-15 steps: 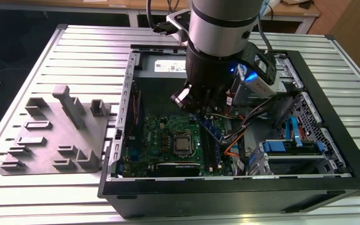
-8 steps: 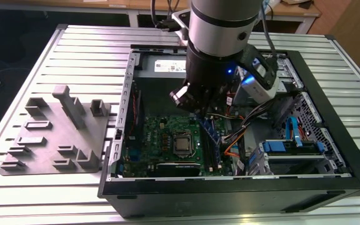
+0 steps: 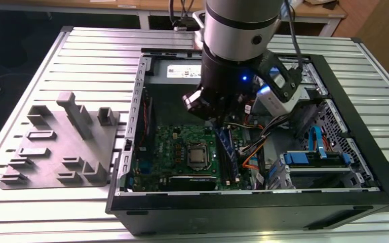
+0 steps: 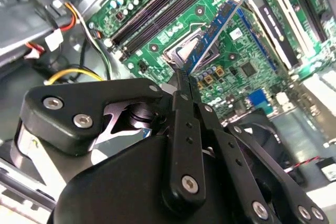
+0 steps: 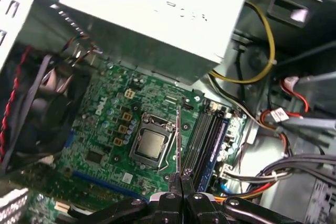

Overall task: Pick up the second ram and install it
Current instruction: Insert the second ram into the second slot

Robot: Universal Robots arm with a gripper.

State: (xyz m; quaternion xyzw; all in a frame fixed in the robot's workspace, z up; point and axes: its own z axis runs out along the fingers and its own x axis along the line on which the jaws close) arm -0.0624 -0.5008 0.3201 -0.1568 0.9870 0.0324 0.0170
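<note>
My gripper (image 4: 185, 77) is shut on the second ram (image 4: 210, 30), a thin blue-black stick with small chips that juts out from the fingertips. In the first wrist view the second ram (image 5: 179, 140) appears edge-on, held by the gripper (image 5: 181, 178) above the green motherboard (image 5: 105, 129). It hangs over the gap between the processor socket (image 5: 149, 145) and the long black slot rails (image 5: 205, 135), not touching them. In the exterior view the gripper (image 3: 216, 121) reaches down inside the open computer case (image 3: 356, 147), over the motherboard (image 3: 174, 152).
The grey power supply (image 5: 157, 14) sits close behind the board. Coloured cables (image 5: 273, 119) bunch beside the slots, and a black fan (image 5: 37, 108) stands on the other side. A drive cage with blue clips (image 3: 316, 157) fills the exterior view's right. A grey fixture plate (image 3: 59, 147) lies outside the case.
</note>
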